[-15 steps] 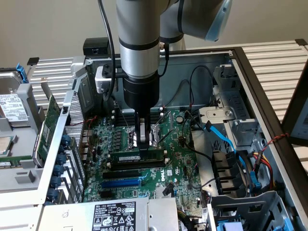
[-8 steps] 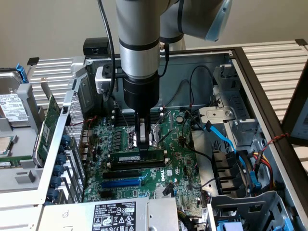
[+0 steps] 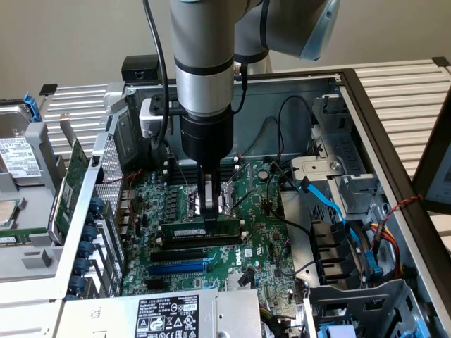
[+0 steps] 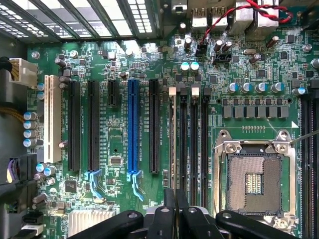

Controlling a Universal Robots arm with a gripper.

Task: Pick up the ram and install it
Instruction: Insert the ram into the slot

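The ram (image 3: 201, 229) is found standing on edge along a black memory slot (image 4: 183, 144) of the motherboard (image 3: 257, 232). Its long axis runs across the exterior view, directly under the gripper (image 3: 209, 205). The fingers (image 4: 168, 209) are seen drawn nearly together. They are judged to be pinching the ram's upper edge near mid-length.

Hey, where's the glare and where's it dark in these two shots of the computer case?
Wrist view: the vent slats blow out white, the CPU socket frame glints, and the gripper is a dark silhouette. Exterior view: soft, even light, with a pale sheen on the arm's grey tube.
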